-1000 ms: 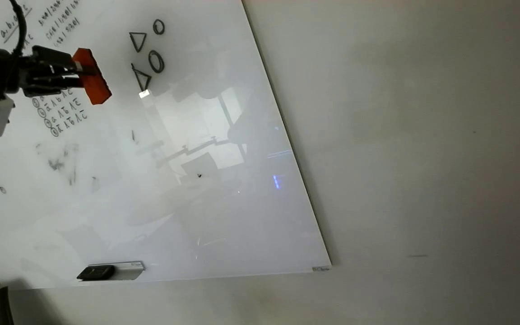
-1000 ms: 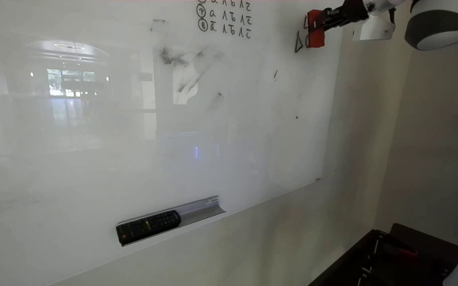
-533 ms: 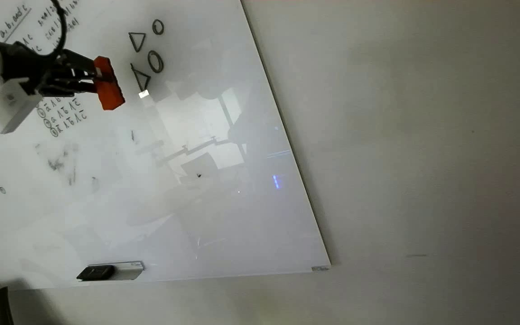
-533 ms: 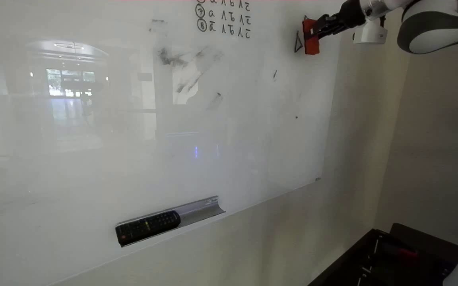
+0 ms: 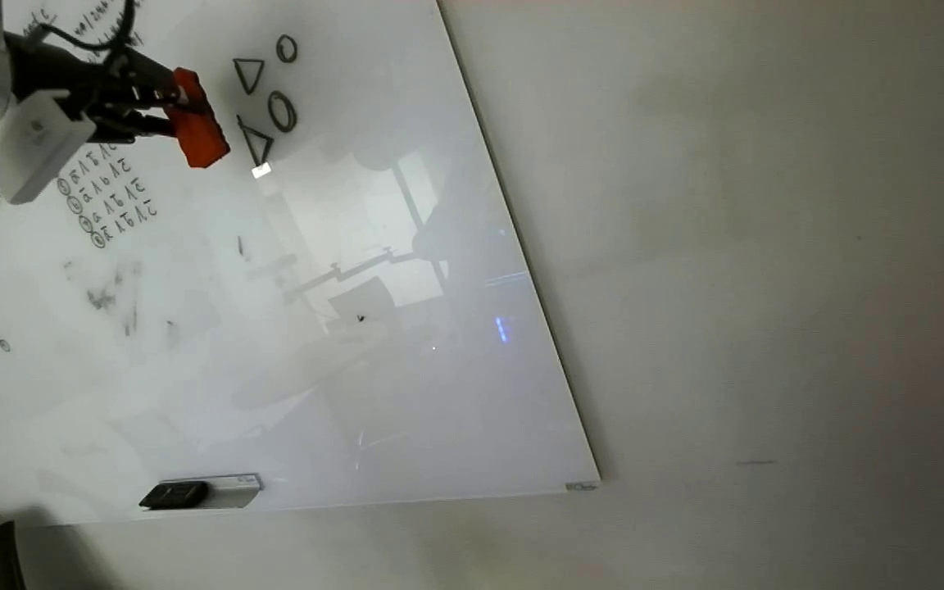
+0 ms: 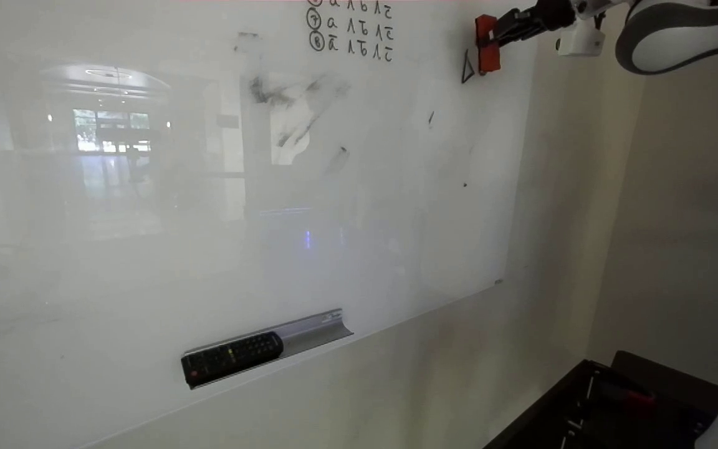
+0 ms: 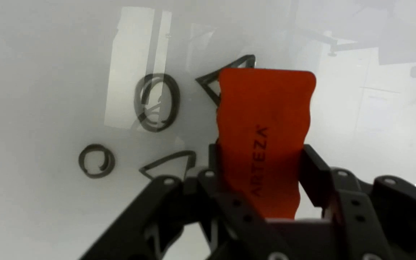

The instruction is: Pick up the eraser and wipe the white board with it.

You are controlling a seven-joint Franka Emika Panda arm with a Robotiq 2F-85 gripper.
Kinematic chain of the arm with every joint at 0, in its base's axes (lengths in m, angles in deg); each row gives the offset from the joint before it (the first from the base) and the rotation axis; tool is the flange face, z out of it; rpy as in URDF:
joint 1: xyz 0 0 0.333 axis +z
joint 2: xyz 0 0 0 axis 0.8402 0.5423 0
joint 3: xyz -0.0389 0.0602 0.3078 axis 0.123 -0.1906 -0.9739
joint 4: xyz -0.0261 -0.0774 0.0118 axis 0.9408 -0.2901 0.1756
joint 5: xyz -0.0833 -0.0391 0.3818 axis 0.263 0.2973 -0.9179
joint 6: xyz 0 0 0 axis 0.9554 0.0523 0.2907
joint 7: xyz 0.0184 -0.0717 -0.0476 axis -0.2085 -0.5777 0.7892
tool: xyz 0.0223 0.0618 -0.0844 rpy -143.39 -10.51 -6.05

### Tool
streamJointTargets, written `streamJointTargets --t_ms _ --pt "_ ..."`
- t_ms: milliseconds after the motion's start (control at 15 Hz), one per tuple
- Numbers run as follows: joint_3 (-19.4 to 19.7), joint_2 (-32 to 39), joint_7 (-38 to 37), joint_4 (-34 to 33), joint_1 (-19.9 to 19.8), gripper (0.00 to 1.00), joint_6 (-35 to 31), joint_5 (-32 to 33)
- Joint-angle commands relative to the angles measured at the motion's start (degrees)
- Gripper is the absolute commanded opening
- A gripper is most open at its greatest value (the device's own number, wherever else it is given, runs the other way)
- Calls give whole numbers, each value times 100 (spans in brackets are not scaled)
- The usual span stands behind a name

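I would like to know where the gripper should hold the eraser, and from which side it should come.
Probably by the two long sides of the eraser, near their middle, coming from the lettered face. In the wrist view it is an oblong block, so the gripper spans its narrower width, leaving the opposite face, toward the white board, free for wiping.

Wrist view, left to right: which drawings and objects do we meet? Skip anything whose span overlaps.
Small drawn circle → larger drawn circle → red-orange eraser.
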Motion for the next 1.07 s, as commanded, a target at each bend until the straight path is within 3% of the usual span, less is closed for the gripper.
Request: streamJointTargets --t_ms 0,67,133,267,333,533,600,667,933,1000 --pt "-145 536 -772 -437 -558 29 -693 642" --pt "-279 637 -1196 -550 -851 29 -795 875" --pt "-38 250 -618 -206 -384 54 -494 548" --pt "-160 407 -948 -335 -674 54 -616 728" --pt "-193 448 -972 -368 -723 29 -618 738" --pt "283 515 -386 -357 -83 29 -647 206" --pt "55 679 239 -272 -507 29 -1002 -667" --pt "608 503 193 -391 330 29 -645 -358" --pt "1267 419 1012 -571 1114 29 -639 -922" --pt "1005 662 1719 -471 652 29 -1062 -1888"
